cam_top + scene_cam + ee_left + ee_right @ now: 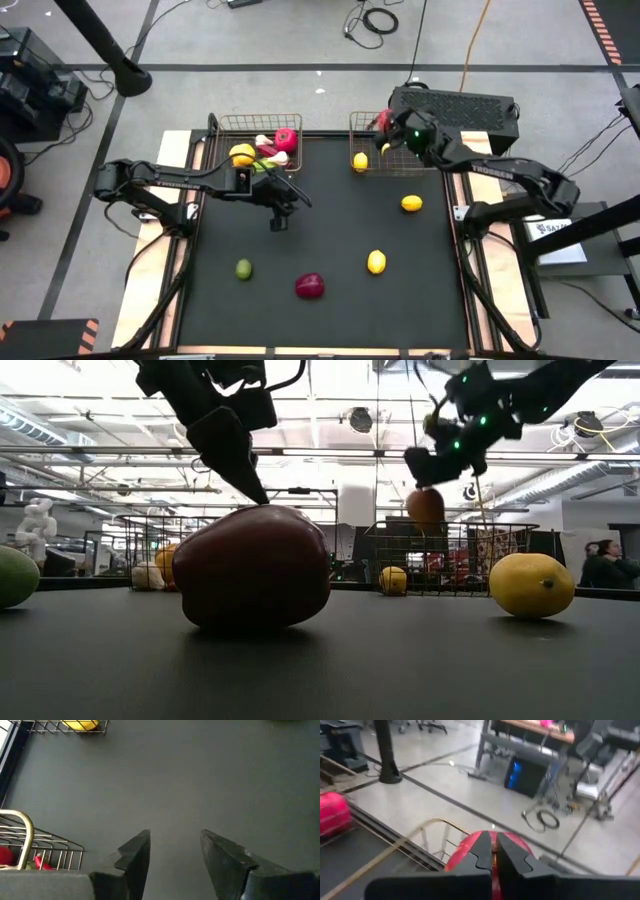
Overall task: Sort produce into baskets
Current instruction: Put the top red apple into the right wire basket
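Two bronze wire baskets stand at the mat's far edge. The left basket (222, 127) holds a lemon (242, 155), a red piece (286, 140) and other produce. The right basket (356, 128) holds one lemon (360, 161). My right gripper (386, 130) is shut on a red fruit (426, 508) above the right basket (500, 550). My left gripper (278, 208) hangs open over the bare mat in front of the left basket, with nothing between its fingers (137, 855). Two lemons (411, 204) (376, 262), a lime (243, 269) and a dark red piece (310, 287) lie on the mat. My right gripper (493, 842) has its two fingers shut together on the top of the red fruit (465, 851); they hide the exact part. They come at it slanting down from the table's right side. The fruit hangs below them, lifted clear above the right basket's rim (435, 823).
A black box (455, 105) sits behind the right basket, off the mat. In the low view the dark red piece (252, 565) stands close in front, with a lemon (531, 585) to its right and the lime (12, 575) at the left edge. Bare mat lies between the baskets and the loose produce.
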`<action>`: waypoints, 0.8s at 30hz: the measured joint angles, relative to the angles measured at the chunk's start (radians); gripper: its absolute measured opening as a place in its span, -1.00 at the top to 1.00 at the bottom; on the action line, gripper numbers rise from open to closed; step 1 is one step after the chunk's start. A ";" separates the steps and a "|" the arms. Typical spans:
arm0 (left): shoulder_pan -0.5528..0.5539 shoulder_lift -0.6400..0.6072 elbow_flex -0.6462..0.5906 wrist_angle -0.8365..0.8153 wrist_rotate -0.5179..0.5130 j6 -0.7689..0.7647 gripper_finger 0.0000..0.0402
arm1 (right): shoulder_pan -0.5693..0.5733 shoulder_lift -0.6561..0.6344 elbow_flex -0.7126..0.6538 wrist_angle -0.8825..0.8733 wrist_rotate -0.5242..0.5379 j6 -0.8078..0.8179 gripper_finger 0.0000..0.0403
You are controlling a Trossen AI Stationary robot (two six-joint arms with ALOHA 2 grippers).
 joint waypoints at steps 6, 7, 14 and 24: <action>0.000 0.000 0.000 -0.012 0.000 -0.001 0.09 | -0.078 0.040 0.000 -0.064 -0.051 0.064 1.00; -0.002 0.000 0.000 -0.016 0.000 -0.001 0.09 | -0.083 0.040 -0.001 -0.080 -0.059 0.066 1.00; -0.029 0.000 0.000 -0.032 0.001 -0.010 0.09 | -0.106 0.035 -0.118 0.038 -0.066 0.110 1.00; -0.060 0.000 -0.001 -0.015 0.001 -0.026 0.09 | -0.174 0.035 -0.348 0.319 -0.058 0.195 1.00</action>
